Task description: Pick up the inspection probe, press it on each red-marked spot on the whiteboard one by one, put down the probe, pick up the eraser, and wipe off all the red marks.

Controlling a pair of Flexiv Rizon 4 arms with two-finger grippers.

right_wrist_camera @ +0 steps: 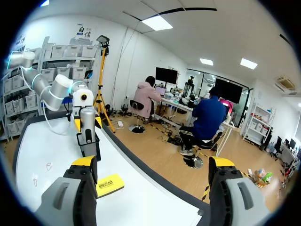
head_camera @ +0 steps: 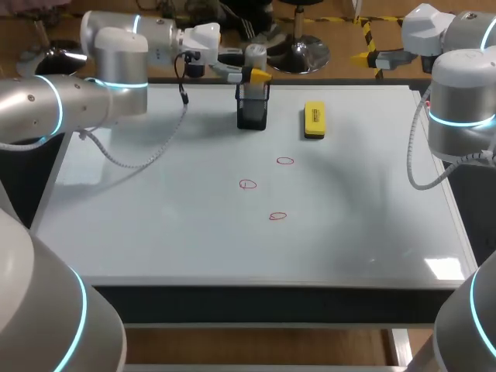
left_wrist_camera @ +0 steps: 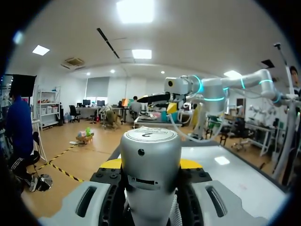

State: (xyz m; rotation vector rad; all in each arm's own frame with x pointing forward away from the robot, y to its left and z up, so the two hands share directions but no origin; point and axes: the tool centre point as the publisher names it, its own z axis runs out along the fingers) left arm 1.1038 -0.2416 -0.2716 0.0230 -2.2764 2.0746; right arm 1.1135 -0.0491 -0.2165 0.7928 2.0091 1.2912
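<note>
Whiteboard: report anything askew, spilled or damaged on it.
Nothing stands out. The eraser lies flat, the black holder stands upright with the inspection probe in it, and the three red marks are unsmeared.

One whiteboard surface (head_camera: 155, 232) with three red marks (head_camera: 247, 184). One yellow eraser (head_camera: 314, 120), one black holder (head_camera: 253, 112), one grey probe (left_wrist_camera: 150, 160). Two arms, a left arm (head_camera: 46, 108) and a right arm (head_camera: 461, 108), with one tool each: the left tool (head_camera: 258, 75) and the right tool (right_wrist_camera: 150, 165).
</note>
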